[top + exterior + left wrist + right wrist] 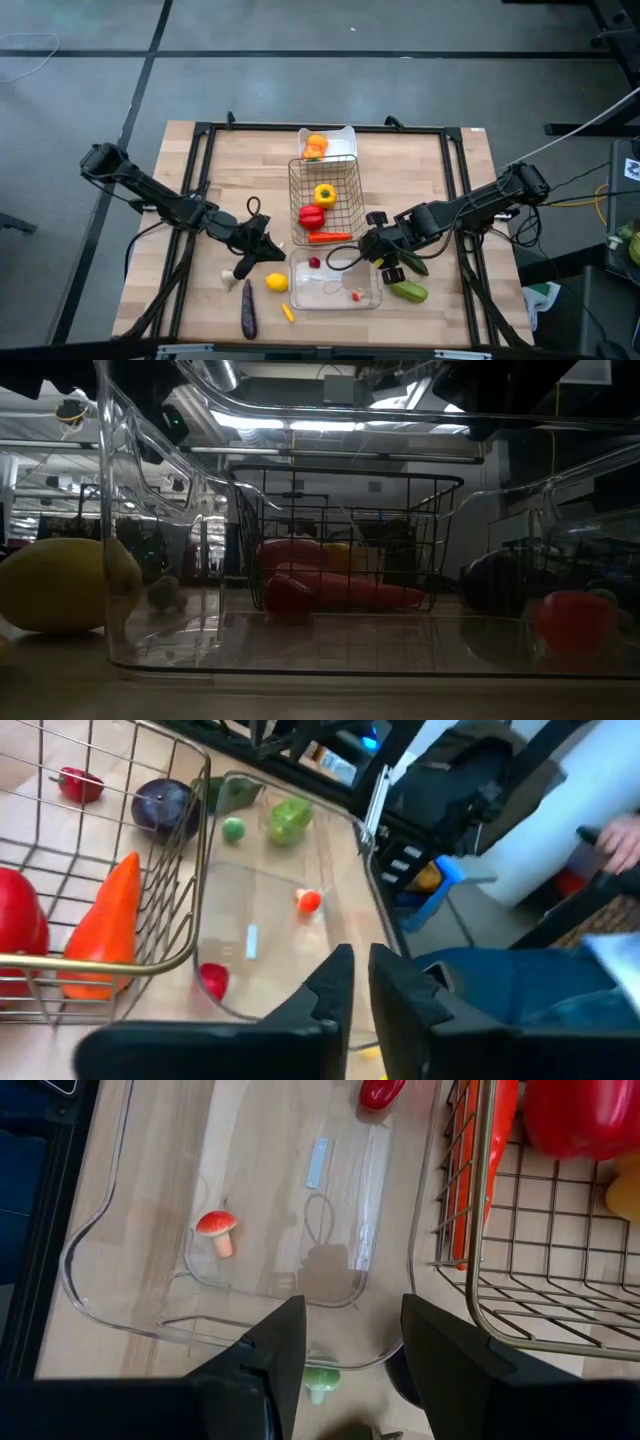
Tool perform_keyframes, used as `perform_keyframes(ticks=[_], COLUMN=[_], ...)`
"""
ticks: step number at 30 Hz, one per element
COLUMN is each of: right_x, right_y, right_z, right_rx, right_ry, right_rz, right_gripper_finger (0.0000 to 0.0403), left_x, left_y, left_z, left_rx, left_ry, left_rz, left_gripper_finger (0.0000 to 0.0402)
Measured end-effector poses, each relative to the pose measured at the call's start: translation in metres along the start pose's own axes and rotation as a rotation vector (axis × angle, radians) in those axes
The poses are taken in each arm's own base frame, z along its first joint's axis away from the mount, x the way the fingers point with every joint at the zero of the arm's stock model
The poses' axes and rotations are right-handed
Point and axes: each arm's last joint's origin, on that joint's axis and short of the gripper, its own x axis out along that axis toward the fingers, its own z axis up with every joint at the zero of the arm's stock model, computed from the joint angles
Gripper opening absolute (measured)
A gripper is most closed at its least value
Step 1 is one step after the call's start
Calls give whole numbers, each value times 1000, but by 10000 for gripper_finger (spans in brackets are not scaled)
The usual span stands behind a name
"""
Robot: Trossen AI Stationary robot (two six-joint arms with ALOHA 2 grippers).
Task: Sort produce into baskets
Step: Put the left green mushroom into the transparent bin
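The wire basket (293, 190) holds a yellow pepper (324, 193), a red pepper (311, 215) and a carrot (329, 237). Orange produce (315, 147) lies in the white tray (346, 134) behind it. The clear tray (90, 1290) holds a small red mushroom (217, 1230) and a red piece (380, 1090). My left gripper (360, 975) hangs shut and empty left of the basket, near the clear tray's corner. My right gripper (350, 1330) is open above the clear tray's right rim, with nothing between its fingers.
On the wood left of the clear tray lie a lemon (277, 283), a purple eggplant (248, 310), a small yellow piece (288, 312) and a pale piece (228, 277). Green cucumbers (408, 291) lie right of the tray. A black frame (200, 140) borders the table.
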Motion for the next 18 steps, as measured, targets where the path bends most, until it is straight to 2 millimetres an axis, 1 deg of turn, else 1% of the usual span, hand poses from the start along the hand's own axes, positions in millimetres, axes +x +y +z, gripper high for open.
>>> perform_keyframes(ticks=[5,11,14,18], right_x=[0,0,0,0], right_y=[0,0,0,0], right_z=[0,0,0,0], right_rx=[0,0,0,0], right_ry=[0,0,0,-1], right_rz=[0,0,0,0], right_gripper_finger=[166,166,166,166], left_x=[0,-3,-6,-6], left_y=[4,14,21,25], left_z=[-4,-19,-26,-29], left_rx=[36,91,107,130], left_ry=[32,191,249,246], left_rz=[51,161,257,347], left_gripper_finger=[83,151,174,194])
